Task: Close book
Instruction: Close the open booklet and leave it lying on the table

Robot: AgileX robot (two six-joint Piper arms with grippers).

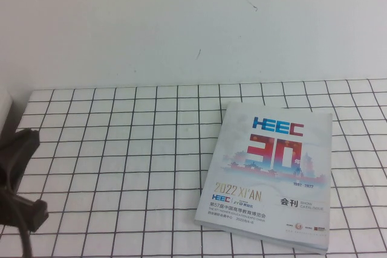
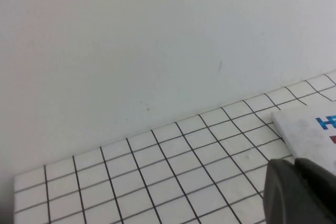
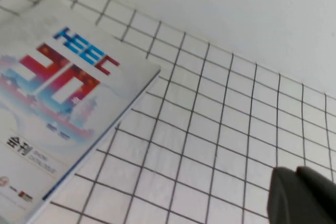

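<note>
1. Lying flat and closed, the book [image 1: 272,176] rests cover up on the right, near part of the gridded table [image 1: 121,149]. A blue "HEEC" and a red "30" show on its cover.
2. My left gripper [image 2: 302,192] hangs over the table's left side, apart from the book. Only a dark piece of it shows, so I cannot tell whether it is parted or closed.
3. My left arm [image 1: 18,173] sits dark at the table's left edge.
4. My right gripper [image 3: 304,198] hovers over bare grid squares, clear of the book. I cannot tell its state either.
</note>
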